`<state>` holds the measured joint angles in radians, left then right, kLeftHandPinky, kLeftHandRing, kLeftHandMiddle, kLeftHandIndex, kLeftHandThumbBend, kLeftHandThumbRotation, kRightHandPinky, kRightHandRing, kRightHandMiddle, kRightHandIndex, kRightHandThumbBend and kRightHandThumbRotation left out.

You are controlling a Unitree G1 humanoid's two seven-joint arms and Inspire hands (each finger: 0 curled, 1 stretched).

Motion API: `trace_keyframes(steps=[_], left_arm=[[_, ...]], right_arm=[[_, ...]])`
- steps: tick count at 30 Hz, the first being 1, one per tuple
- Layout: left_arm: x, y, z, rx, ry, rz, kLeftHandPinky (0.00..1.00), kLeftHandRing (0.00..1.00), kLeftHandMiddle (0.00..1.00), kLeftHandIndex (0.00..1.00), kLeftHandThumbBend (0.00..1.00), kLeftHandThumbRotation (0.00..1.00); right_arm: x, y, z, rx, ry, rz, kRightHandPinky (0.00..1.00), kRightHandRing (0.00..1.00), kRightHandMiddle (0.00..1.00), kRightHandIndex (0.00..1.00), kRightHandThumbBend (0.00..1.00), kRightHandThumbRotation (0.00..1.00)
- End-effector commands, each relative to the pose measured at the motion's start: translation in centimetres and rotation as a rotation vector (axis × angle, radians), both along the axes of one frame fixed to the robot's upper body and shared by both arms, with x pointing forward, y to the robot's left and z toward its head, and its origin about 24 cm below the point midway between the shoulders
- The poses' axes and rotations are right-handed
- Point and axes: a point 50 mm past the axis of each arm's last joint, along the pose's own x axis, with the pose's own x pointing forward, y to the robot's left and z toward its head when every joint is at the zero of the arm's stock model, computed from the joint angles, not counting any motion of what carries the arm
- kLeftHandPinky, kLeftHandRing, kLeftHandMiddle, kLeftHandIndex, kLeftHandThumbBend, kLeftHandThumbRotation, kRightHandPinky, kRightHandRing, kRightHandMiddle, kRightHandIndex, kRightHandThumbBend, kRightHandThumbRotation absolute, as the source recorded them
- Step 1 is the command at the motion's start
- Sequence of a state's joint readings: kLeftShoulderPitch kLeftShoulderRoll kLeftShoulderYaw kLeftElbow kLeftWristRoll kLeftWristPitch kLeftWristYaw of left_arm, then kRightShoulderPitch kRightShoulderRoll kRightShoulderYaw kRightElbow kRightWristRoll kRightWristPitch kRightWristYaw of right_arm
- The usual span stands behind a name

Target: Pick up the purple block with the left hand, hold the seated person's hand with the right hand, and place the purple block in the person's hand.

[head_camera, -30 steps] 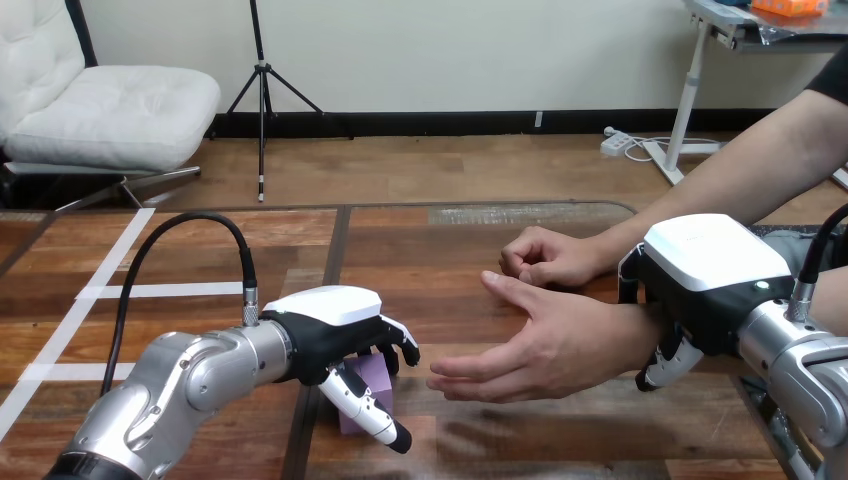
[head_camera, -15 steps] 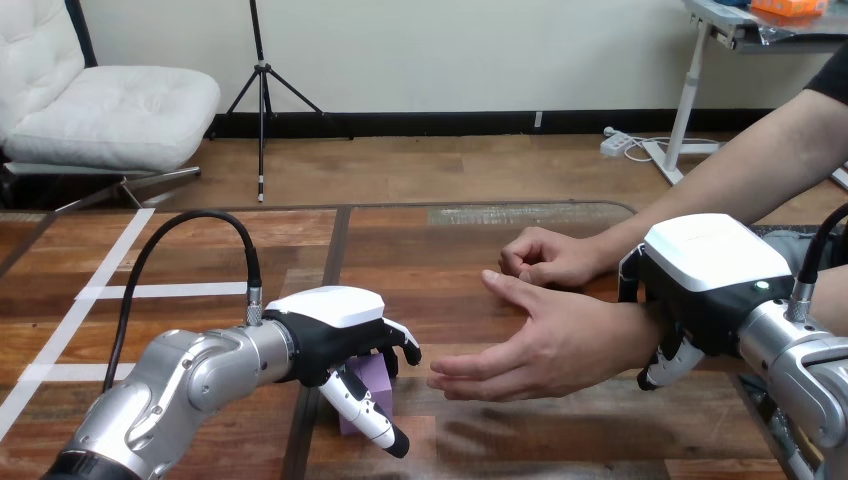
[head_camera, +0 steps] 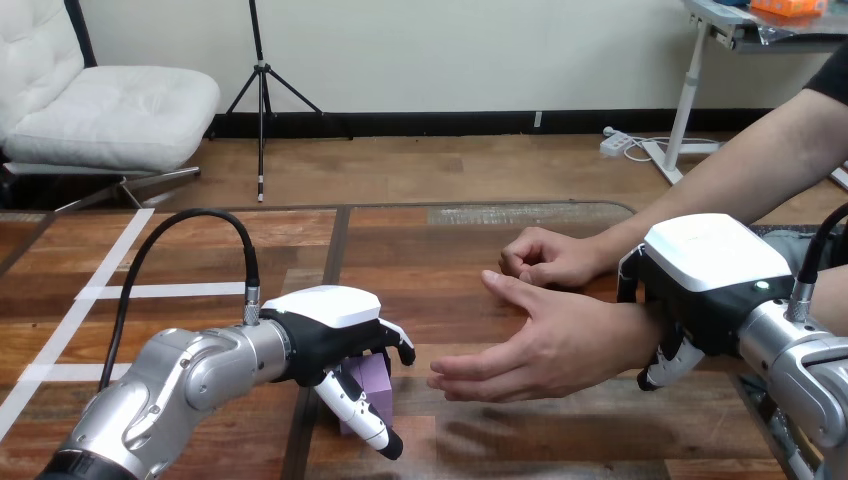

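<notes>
The purple block (head_camera: 373, 386) rests on the wooden table (head_camera: 440, 250), low and left of centre. My left hand (head_camera: 325, 330) lies over it, fingers curled down its far side and the thumb (head_camera: 358, 412) along its near side, so much of the block is hidden. Just to its right the person's hand (head_camera: 550, 345) hovers open, palm turned away from me, fingertips close to the block. My right hand (head_camera: 705, 280) wraps the person's wrist, fingers (head_camera: 662, 368) curled beneath it.
The person's other hand (head_camera: 545, 258) rests as a loose fist on the table behind the open one. White tape lines (head_camera: 150, 290) cross the table's left part. A black cable (head_camera: 190, 222) arches above my left wrist.
My left hand has barely moved at the block, its fingers opening slightly. The right hand and the person's hands have stayed put.
</notes>
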<state>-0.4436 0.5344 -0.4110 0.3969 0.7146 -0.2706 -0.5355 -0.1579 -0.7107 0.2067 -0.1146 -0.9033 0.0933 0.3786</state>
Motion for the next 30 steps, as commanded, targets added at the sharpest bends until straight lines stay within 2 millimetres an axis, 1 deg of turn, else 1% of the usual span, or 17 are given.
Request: trace_keyframes(steps=[1, 3, 6, 7, 12, 16, 21, 30], left_arm=[[0.14, 1.37, -0.25, 0.006, -0.015, 0.071, 0.34, 0.49, 0.59, 0.66, 0.88, 0.45], [0.13, 1.4, -0.36, -0.021, -0.037, 0.096, 0.3, 0.43, 0.52, 0.61, 0.83, 0.42], [0.08, 1.4, -0.47, -0.048, -0.08, 0.115, 0.26, 0.36, 0.44, 0.52, 0.71, 0.38], [0.06, 1.4, -0.5, -0.057, -0.096, 0.116, 0.24, 0.34, 0.41, 0.48, 0.63, 0.36], [0.01, 1.43, -0.68, -0.083, -0.154, 0.127, 0.24, 0.32, 0.37, 0.41, 0.51, 0.33], [-0.01, 1.46, -0.72, -0.088, -0.177, 0.122, 0.25, 0.33, 0.37, 0.39, 0.44, 0.31], [-0.02, 1.5, -0.71, -0.095, -0.198, 0.108, 0.26, 0.34, 0.38, 0.38, 0.42, 0.31], [-0.01, 1.55, -0.75, -0.101, -0.211, 0.096, 0.26, 0.33, 0.38, 0.39, 0.43, 0.33]], right_arm=[[0.8, 0.04, 2.07, -0.01, -0.08, 0.003, 0.33, 0.42, 0.49, 0.55, 0.85, 0.0], [0.79, 0.04, 2.07, -0.008, -0.08, 0.003, 0.33, 0.42, 0.5, 0.56, 0.85, 0.0], [0.79, 0.04, 2.08, -0.004, -0.079, 0.003, 0.33, 0.42, 0.49, 0.55, 0.85, 0.0], [0.79, 0.04, 2.08, -0.005, -0.078, 0.003, 0.33, 0.42, 0.5, 0.55, 0.84, 0.0], [0.78, 0.02, 2.09, -0.016, -0.077, 0.003, 0.33, 0.42, 0.49, 0.55, 0.84, 0.0], [0.77, 0.0, 2.11, -0.01, -0.071, -0.002, 0.32, 0.41, 0.48, 0.53, 0.84, 0.0], [0.74, -0.03, 2.14, -0.004, -0.072, -0.001, 0.32, 0.41, 0.48, 0.53, 0.84, 0.0], [0.7, -0.03, 2.2, -0.001, -0.072, -0.002, 0.31, 0.4, 0.47, 0.52, 0.83, 0.0]])
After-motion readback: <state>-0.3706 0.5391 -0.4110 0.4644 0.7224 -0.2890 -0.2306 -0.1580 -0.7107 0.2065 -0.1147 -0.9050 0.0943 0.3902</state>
